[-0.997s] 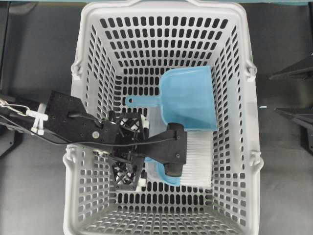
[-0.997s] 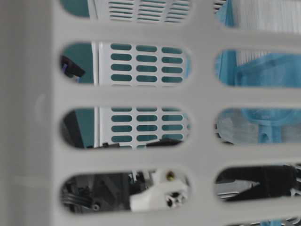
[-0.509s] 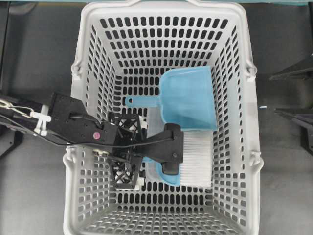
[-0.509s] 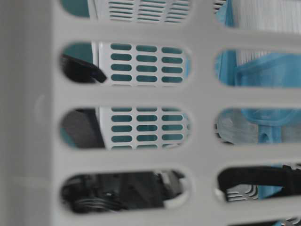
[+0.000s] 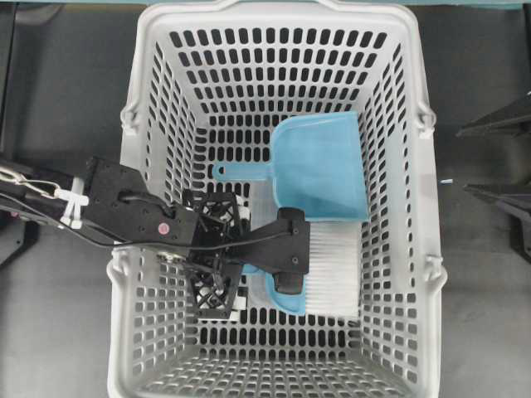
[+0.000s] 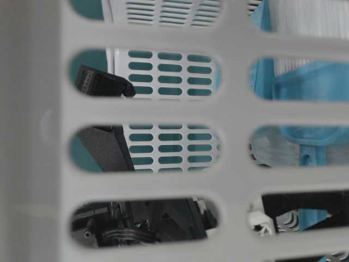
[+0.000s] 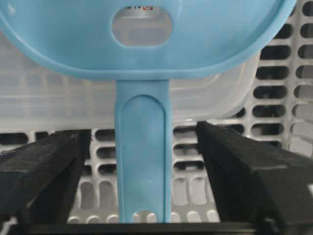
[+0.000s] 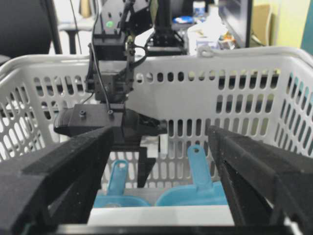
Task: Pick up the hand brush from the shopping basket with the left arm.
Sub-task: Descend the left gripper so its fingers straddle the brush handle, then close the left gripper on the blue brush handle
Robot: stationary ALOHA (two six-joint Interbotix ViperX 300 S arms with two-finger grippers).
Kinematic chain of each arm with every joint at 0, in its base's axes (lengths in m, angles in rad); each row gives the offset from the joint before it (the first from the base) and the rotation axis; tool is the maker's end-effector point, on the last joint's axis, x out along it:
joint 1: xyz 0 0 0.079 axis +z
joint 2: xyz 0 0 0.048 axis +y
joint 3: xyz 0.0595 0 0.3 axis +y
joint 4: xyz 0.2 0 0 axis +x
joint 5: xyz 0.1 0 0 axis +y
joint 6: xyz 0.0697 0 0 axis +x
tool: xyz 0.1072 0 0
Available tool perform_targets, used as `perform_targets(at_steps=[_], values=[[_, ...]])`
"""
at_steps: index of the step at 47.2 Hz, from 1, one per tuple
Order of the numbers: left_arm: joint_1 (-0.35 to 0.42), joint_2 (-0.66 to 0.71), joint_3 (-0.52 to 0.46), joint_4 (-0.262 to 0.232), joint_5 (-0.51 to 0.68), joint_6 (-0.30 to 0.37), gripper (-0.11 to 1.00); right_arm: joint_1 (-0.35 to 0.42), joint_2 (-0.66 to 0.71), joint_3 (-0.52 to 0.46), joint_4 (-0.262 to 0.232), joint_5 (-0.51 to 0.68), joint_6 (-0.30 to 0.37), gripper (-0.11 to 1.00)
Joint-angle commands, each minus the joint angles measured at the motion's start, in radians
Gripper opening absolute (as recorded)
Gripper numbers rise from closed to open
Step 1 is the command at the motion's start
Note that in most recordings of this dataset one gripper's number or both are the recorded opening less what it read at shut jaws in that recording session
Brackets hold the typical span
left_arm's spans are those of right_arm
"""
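Note:
The light blue hand brush [image 5: 332, 269] lies in the grey shopping basket [image 5: 137, 166], white bristles to the right, next to the near wall. My left gripper [image 5: 257, 269] is down inside the basket at the brush's thin handle. In the left wrist view the handle [image 7: 143, 166] runs between the two black fingers [image 7: 44, 171] with a gap on each side, so the left gripper [image 7: 142, 134] is open. My right gripper [image 8: 159, 142] is open and empty outside the basket, facing its rim [image 8: 205, 58]. The brush handle [image 8: 117, 176] shows there below the left arm.
The matching blue dustpan [image 5: 319, 166] lies just behind the brush, handle to the left. A clear plastic tray [image 7: 230, 95] sits under the brush head. The basket's slotted wall [image 6: 163, 114] fills the table-level view. Dark table lies around the basket.
My left gripper has shifted slightly left along the brush handle and the arm parts have moved in the table-level view. The brush and dustpan have not moved.

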Motion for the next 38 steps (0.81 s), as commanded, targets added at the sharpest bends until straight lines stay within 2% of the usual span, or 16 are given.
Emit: perform_targets(at_steps=[1, 8, 10, 27, 38], values=[[-0.002, -0.012, -0.005, 0.002, -0.009, -0.002, 0.74, 0.002, 0.006, -0.008, 0.003, -0.006, 0.003, 0.75], [-0.006, -0.014, 0.003, 0.002, -0.011, 0.008, 0.32, 0.002, 0.006, -0.003, 0.003, -0.003, 0.003, 0.75], [-0.005, -0.015, 0.006, 0.002, -0.011, 0.009, 0.26, 0.002, 0.006, -0.002, 0.005, -0.003, 0.003, 0.75], [-0.006, -0.046, 0.012, 0.002, -0.025, 0.012, 0.27, 0.002, 0.006, 0.008, 0.008, 0.000, 0.005, 0.75], [-0.005, -0.135, 0.071, 0.002, -0.124, 0.011, 0.27, 0.002, 0.012, 0.015, 0.008, 0.000, 0.005, 0.74]])
